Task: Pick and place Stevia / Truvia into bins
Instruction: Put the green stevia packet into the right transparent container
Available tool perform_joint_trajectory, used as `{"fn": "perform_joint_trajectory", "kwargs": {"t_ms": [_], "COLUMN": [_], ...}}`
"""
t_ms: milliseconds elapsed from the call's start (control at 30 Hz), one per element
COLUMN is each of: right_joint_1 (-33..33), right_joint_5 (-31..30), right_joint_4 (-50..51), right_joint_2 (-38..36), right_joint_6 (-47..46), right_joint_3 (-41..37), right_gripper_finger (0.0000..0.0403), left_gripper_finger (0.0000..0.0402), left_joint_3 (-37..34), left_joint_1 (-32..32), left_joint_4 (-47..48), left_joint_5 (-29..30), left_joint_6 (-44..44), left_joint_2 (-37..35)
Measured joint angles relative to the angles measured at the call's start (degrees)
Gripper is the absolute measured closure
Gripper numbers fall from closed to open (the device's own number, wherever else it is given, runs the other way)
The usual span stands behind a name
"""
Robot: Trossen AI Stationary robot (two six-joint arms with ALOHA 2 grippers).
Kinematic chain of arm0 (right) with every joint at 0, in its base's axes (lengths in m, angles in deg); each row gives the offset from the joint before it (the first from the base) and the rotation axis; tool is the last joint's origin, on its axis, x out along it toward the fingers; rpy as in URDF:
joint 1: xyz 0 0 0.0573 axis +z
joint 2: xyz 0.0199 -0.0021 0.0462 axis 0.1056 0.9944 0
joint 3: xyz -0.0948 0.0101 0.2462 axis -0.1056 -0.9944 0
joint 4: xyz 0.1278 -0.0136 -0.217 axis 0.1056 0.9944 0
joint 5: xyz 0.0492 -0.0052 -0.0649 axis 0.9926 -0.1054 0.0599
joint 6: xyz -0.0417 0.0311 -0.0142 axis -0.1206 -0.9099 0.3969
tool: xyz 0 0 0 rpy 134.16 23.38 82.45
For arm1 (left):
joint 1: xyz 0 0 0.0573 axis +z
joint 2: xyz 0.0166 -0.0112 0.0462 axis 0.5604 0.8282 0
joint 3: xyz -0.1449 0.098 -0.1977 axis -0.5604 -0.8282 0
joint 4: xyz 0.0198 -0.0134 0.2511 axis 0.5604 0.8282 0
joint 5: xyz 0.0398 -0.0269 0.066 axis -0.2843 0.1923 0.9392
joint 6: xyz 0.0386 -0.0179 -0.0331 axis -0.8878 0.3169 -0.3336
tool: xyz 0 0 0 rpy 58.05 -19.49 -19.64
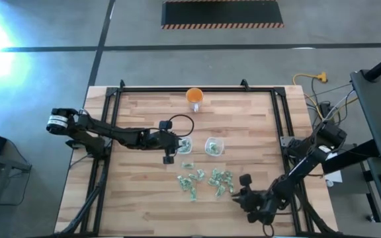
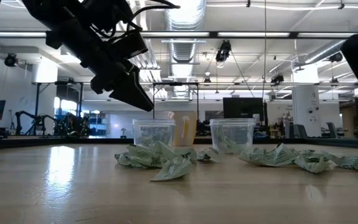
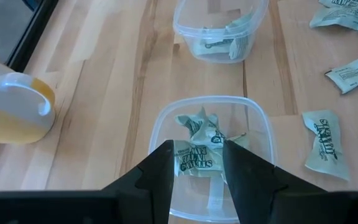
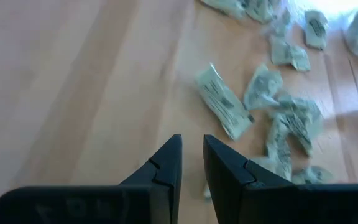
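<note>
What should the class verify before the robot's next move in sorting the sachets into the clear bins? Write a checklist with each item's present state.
1. Left pincer above the near bin: ok.
2. Left pincer open, nothing between its fingers: ok.
3. Sachets already inside both the near bin and the far bin: ok.
4. Loose sachets left on the table: not ok.
5. Right pincer empty, short of the pile: ok.
6. Orange cup clear of the work: ok.

The left pincer (image 3: 196,163), fingers apart, hovers over a bin (image 3: 261,134) holding sachets (image 3: 199,134).
</note>
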Motion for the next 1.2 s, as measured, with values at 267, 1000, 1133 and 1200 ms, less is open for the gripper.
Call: {"fn": "perform_joint_trajectory", "kwargs": {"t_ms": [267,1000,1133,1200], "right_joint_1": [0.01,-1.19,-1.65,-1.76], "right_joint_5": [-0.18,-0.38,-0.42,-0.55], "right_joint_4": [4.02,6.23,6.17,6.12], "right_joint_2": [1.85,3.58,4.68,4.90], "right_joint_6": [-1.15,-3.45,-3.47,-3.49], "right_joint_3": [1.95,1.40,1.40,1.40], "right_gripper_finger": [0.0328,0.0234,0.0234,0.0234], "left_gripper_finger": [0.0281,0.0281,0.0281,0.0281], "left_joint_3": [0.00,-0.02,-0.04,-0.04], "left_joint_1": [-0.01,-0.02,-0.02,-0.02], "left_joint_4": [0.00,0.01,0.01,0.03], "left_joint_5": [0.03,0.06,0.06,0.06], "left_joint_6": [0.06,0.12,0.12,0.12], "left_joint_2": [-0.02,-0.02,-0.01,-0.02]}}
